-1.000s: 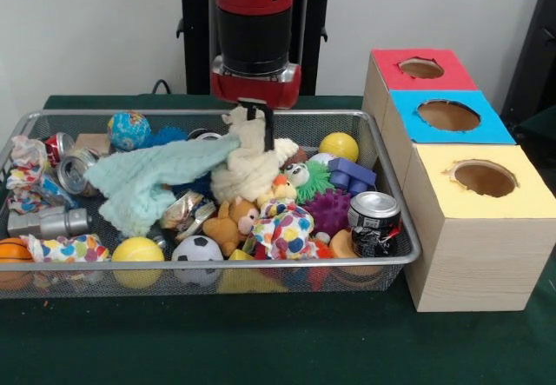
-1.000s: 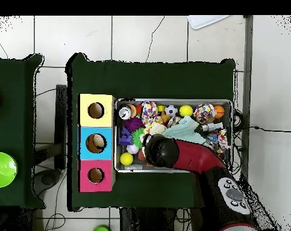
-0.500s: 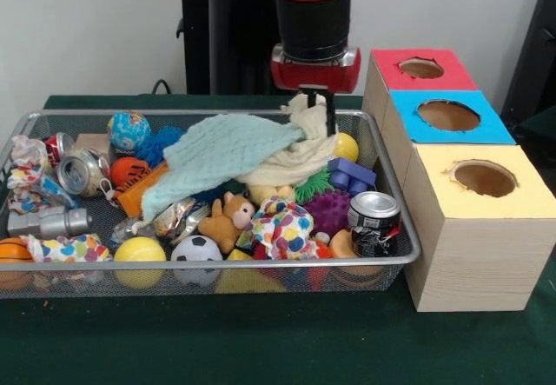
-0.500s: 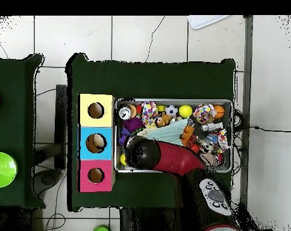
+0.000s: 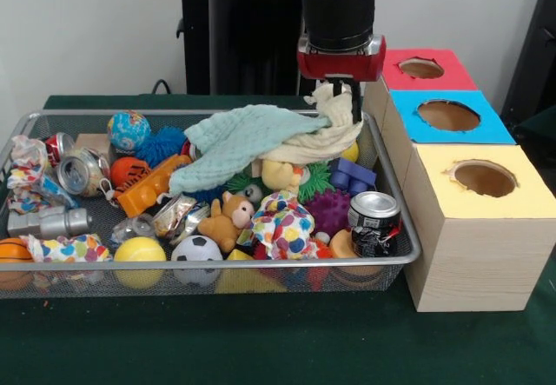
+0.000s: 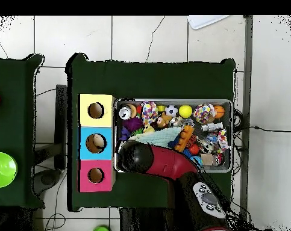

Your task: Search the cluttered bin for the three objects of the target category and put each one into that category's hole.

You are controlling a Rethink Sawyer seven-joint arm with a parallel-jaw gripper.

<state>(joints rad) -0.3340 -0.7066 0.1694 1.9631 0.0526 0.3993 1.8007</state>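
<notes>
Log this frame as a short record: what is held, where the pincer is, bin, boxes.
held: cream cloth, lifted, with a mint cloth draped along it
pincer: shut on the cream cloth, above the bin's end near the boxes
bin: wire basket full of balls, cans, plush toys
boxes: red box, blue box, yellow box, each with a hole

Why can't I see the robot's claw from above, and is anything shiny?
Overhead view: the red arm covers the gripper and its cream cloth. Front view: light glints on the soda can top and the metal bin rim.
</notes>
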